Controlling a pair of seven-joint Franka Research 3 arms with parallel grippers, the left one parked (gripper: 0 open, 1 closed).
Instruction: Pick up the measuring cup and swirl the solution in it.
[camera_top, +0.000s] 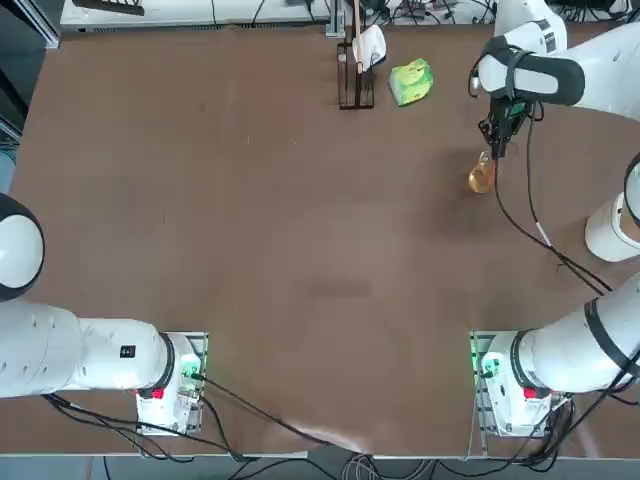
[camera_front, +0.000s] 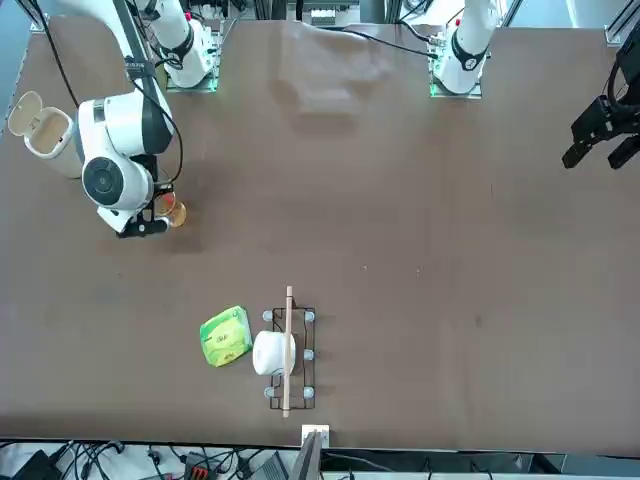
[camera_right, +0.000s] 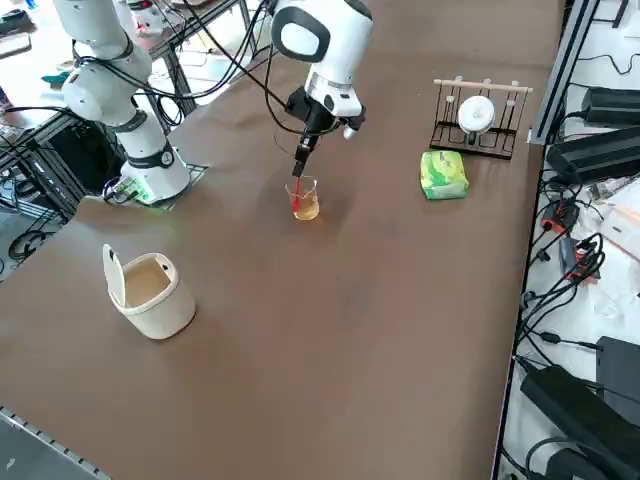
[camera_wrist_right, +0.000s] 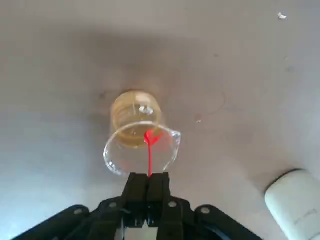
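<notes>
**Right gripper pinches a red stick over the measuring cup**

The brown table (camera_top: 250, 250) is mostly bare: a wide stretch of open surface runs from the middle to the robot's left side, with nothing standing on it. On the right side, near the far edge, things cluster. A wire rack (camera_right: 478, 125) holding a white cup (camera_right: 476, 113) stands close to the far edge, and a green-yellow lumpy packet (camera_right: 443, 174) lies just beside it. A cream lidded bin (camera_right: 150, 290) sits near the table's right edge, well apart from the rest, its lid tipped open.

The right gripper (camera_right: 301, 165) hangs over the measuring cup (camera_right: 304, 199), fingers (camera_wrist_right: 136, 192) pressed together on a thin red stick (camera_wrist_right: 149, 155) that reaches down into the cup's mouth (the wrist view shows the two fingers touching, with the stick coming out between them). The gripper does not hold the cup itself.

The measuring cup stands upright in open room between the rack and the bin, with clear space on every side. It is clear glass with a wide rim and a small pouring lip, and the solution (camera_wrist_right: 136, 117), orange-amber and translucent, fills its lower part.
</notes>
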